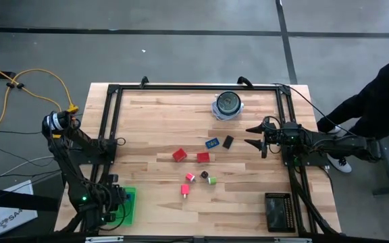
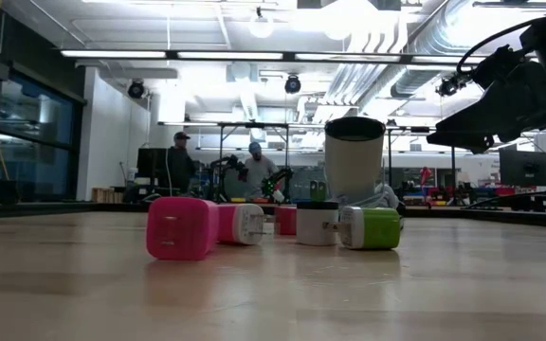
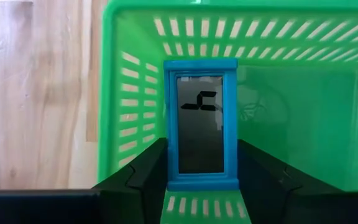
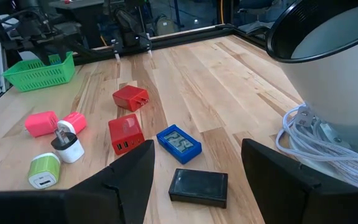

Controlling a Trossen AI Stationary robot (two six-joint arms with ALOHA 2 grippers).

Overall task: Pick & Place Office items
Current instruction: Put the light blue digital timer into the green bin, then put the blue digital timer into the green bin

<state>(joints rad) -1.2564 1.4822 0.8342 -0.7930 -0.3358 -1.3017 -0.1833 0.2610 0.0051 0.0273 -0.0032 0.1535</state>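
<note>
The left wrist view shows the left gripper [image 3: 202,186] clamped on a blue framed rectangle [image 3: 201,124], held inside the green basket [image 3: 129,93] at the table's near left corner. The other pieces lie mid-table: red blocks [image 1: 179,155], blue rectangle [image 1: 213,143], black rectangle [image 1: 228,142], pink pieces [image 1: 190,177]. The right gripper [image 1: 256,135] hovers at the right edge with fingers spread wide, holding nothing, near the round white object [image 1: 227,105]

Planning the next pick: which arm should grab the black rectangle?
Right. The right gripper hangs open beside the black rectangle, while the left gripper is over the green basket, holding a blue-framed item.
</note>
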